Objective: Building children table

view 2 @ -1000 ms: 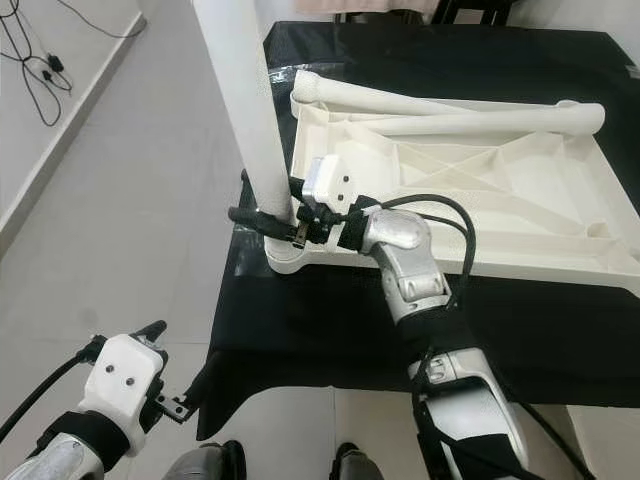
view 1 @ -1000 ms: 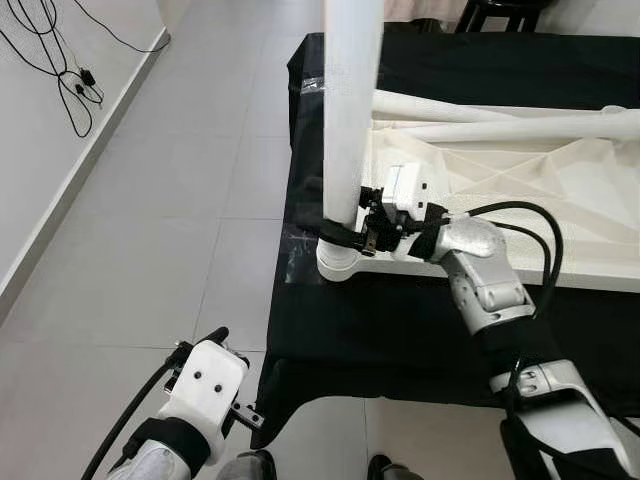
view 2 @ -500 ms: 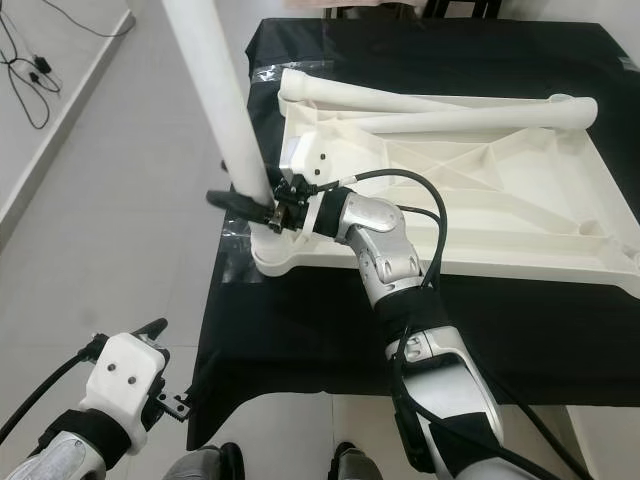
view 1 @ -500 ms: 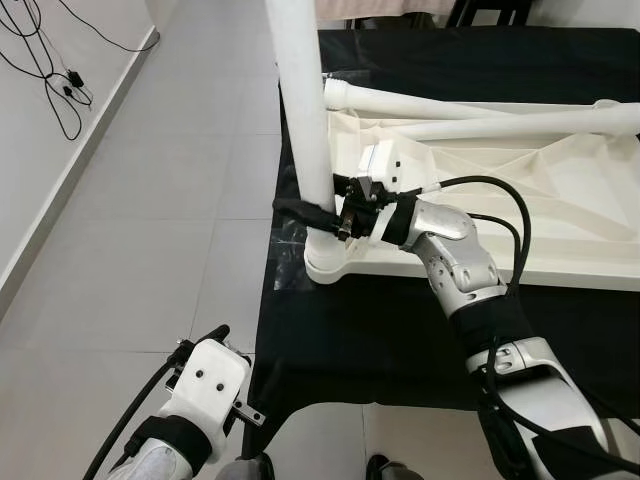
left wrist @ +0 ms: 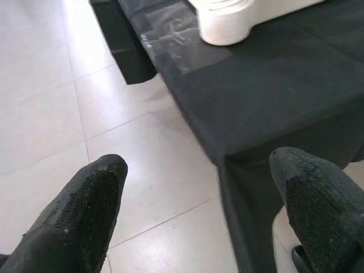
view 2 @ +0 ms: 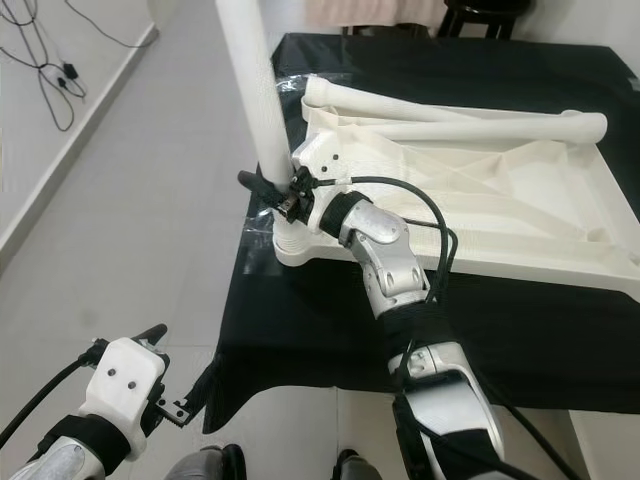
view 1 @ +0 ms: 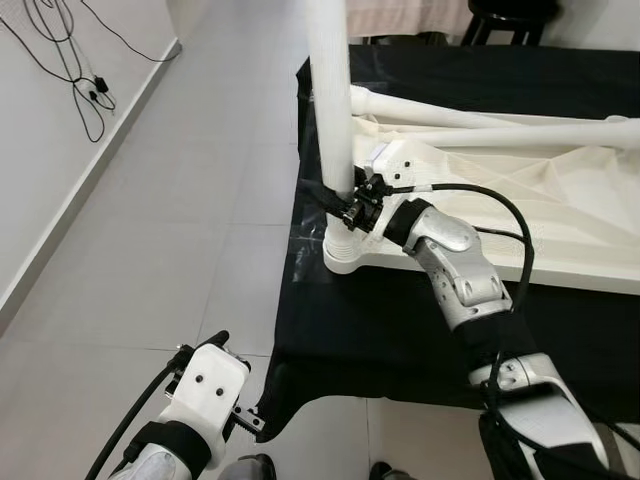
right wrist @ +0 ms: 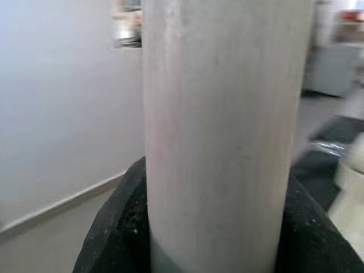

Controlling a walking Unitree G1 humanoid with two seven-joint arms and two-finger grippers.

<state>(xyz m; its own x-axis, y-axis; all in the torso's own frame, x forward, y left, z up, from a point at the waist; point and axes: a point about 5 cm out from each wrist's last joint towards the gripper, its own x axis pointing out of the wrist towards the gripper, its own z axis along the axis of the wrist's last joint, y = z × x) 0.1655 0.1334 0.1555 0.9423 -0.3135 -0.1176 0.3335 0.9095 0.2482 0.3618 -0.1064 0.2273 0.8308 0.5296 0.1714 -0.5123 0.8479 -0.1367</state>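
A white plastic children's table top (view 1: 520,190) lies upside down on a black-draped table (view 1: 400,320). One white leg (view 1: 330,95) stands upright in the corner socket (view 1: 345,255) at the near left. My right gripper (view 1: 335,197) is shut on this leg just above the socket; in the right wrist view the leg (right wrist: 224,136) sits between both black fingers (right wrist: 114,227). Two more white legs (view 2: 450,110) lie loose across the far side of the top. My left gripper (left wrist: 199,210) hangs open low at the left over the tiled floor.
Grey tiled floor (view 1: 180,200) spreads to the left of the table. Black cables (view 1: 70,70) hang down the white wall at the far left. A dark stool (view 1: 510,15) stands behind the table. The black cloth's near edge (left wrist: 227,153) drops close to my left gripper.
The camera has shifted only slightly, so the whole scene sits nearly the same. My right wrist has turned around the upright leg, its white housing rolling further into view. The left arm has stayed put.
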